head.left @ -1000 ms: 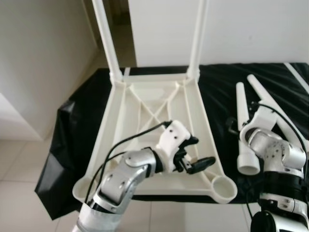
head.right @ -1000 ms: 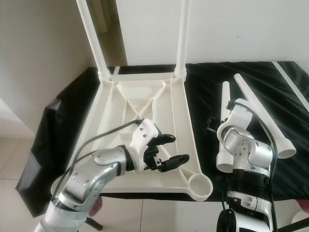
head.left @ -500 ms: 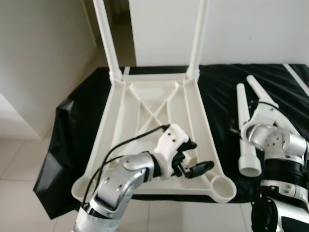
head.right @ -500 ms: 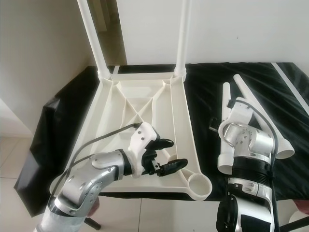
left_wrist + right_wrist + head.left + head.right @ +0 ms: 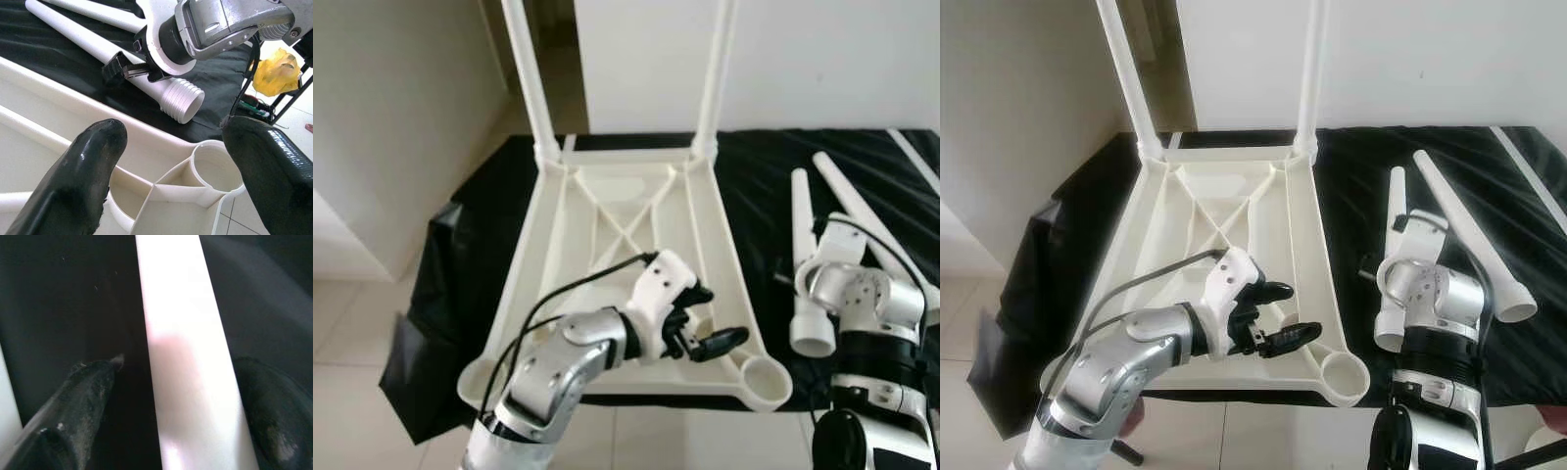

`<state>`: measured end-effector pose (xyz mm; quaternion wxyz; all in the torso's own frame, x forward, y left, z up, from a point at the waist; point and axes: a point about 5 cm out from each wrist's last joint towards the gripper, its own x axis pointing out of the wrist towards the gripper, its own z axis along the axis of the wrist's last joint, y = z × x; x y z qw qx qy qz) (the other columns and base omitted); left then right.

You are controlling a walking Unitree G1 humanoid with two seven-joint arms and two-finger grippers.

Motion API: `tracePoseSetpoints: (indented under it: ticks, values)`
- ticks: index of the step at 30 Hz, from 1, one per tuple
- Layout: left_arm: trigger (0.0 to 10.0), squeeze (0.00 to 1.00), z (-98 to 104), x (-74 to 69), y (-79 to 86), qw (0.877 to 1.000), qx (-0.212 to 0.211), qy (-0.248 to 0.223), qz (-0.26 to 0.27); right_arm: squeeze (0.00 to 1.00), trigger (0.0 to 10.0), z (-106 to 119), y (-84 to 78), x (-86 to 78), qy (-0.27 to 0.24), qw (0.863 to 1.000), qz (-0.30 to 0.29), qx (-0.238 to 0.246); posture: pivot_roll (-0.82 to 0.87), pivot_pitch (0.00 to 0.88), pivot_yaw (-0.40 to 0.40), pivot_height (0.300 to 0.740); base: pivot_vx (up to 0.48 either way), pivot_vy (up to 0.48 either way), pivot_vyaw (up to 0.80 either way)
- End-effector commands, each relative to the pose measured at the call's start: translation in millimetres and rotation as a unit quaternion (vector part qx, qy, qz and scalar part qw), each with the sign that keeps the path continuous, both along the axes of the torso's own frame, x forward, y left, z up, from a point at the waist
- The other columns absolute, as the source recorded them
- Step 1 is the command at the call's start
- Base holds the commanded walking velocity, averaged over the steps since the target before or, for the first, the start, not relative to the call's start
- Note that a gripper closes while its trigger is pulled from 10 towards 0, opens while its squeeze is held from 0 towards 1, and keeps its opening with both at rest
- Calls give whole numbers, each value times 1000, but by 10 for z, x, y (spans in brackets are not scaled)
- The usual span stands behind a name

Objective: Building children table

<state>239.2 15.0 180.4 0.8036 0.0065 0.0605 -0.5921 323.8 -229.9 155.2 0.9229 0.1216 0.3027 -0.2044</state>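
tabletop lies upside down on the black cloth; left gripper stays spread over its near right socket, empty; right of it, right gripper has dropped, fingers wide astride the loose leg

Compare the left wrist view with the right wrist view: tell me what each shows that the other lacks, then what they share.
Left wrist view alone: the table frame's empty round corner socket, a yellow bag on the floor, and the right arm's silver wrist.

Right wrist view alone: the right gripper open, a finger either side of the leg.

Shared: the loose white table leg lying on the black cloth.
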Motion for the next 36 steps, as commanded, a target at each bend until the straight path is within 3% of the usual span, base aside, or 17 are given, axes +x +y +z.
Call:
tracePoseSetpoints:
  ticks: [1, 10, 11, 12, 13, 14, 17, 18, 27, 28, 29, 30, 31, 33, 34, 36]
  values:
    - [10000, 0, 18, 48, 36, 999, 6, -4, 34, 0, 10000, -159, 7, -46, 41, 999, -6, 13, 55, 16, 12, 740, 0, 0, 0]
    - [10000, 0, 21, 76, 46, 999, 4, -4, 44, 0, 10000, -254, 9, -66, 69, 997, -9, 29, 52, 15, 16, 740, 0, 0, 0]
    - [10000, 0, 25, 79, 44, 999, 4, -5, 45, 0, 8235, -259, 9, -60, 71, 997, -11, 36, 52, 14, 15, 740, 0, 0, 0]
    - [10000, 0, 29, 83, 41, 999, 3, -5, 46, 0, 4784, -264, 10, -55, 74, 996, -13, 43, 52, 15, 15, 740, 0, 0, 0]
    - [10000, 0, 31, 86, 40, 999, 3, -5, 46, 0, 4784, -267, 12, -51, 77, 996, -14, 48, 51, 13, 16, 740, 0, 0, 0]
    - [10000, 0, 34, 93, 38, 999, 2, -6, 47, 0, 1725, -274, 12, -46, 78, 995, -17, 58, 50, 11, 16, 740, 0, 0, 0]
    - [10000, 0, 36, 98, 38, 999, 3, -7, 48, 0, 1725, -278, 13, -44, 79, 995, -19, 66, 50, 11, 16, 740, 0, 0, 0]
    - [10000, 0, 38, 103, 37, 999, 2, -8, 48, 0, 0, -279, 8, -44, 81, 994, -22, 64, 49, 9, 17, 740, 0, 0, 0]
    - [10000, 0, 73, 176, 29, 998, -1, -17, 55, 0, 0, -258, -6, -13, 73, 995, -16, 65, 42, 0, 18, 740, 0, 0, 0]
    - [10000, 0, 91, 225, 20, 998, -4, -20, 61, 0, 0, -158, 12, 47, 38, 998, 11, 46, 29, 0, 21, 740, 0, 0, 0]
    - [10000, 0, 91, 225, 20, 998, -4, -20, 61, 0, 0, -158, 12, 47, 38, 998, 11, 46, 29, 0, 21, 740, 0, 0, 0]
    - [10000, 0, 112, 264, 12, 997, -8, -20, 67, 0, 667, -43, 46, 92, 1, 999, 36, 35, 26, 0, 21, 740, 0, 0, 0]
    - [10000, 0, 129, 306, 5, 997, -11, -19, 74, 0, 8157, 89, 85, 130, -41, 997, 63, 21, 18, 0, 22, 740, 0, 0, 0]
    - [10000, 0, 142, 344, -2, 996, -13, -18, 81, 0, 8157, 173, 114, 154, -67, 994, 80, 13, 14, 0, 22, 740, 0, 0, 0]
    - [10000, 0, 152, 389, -9, 996, -14, -14, 89, 0, 10000, 253, 136, 173, -96, 991, 95, 14, 7, 0, 23, 740, 0, 0, 0]
    - [10000, 0, 160, 429, -15, 995, -15, -9, 97, 0, 10000, 315, 143, 187, -121, 987, 105, 8, 4, 0, 23, 740, 0, 0, 0]
